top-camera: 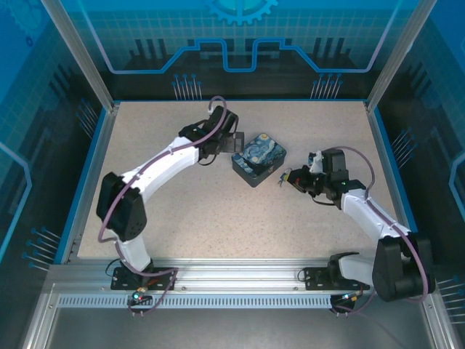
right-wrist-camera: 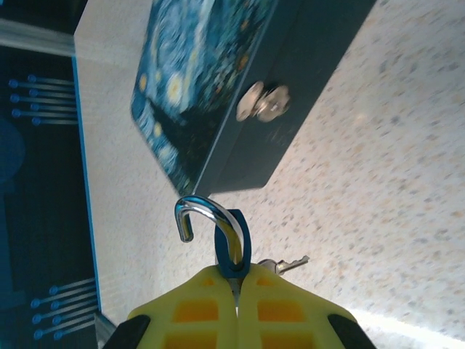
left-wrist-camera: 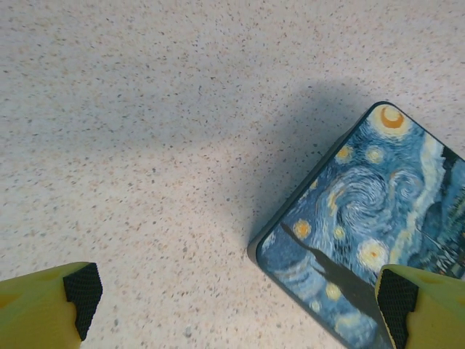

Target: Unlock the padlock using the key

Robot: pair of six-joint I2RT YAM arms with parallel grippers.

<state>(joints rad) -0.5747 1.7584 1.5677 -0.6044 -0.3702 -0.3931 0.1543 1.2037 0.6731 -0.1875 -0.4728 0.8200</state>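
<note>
Over the tabletop, my left tool hangs wide open at a corner of the painted tin, cut off by the frame, while beside the tin's clasp my right tool pinches the padlock, body mostly hidden, the key poking out alongside.

The padlock has its body mostly hidden between the right gripper's pressed-together fingers, and the key shows its blade and part of its head beside them. The tin is cut off by the left wrist view's right and bottom edges. From above, padlock and key are too small to make out.
</note>
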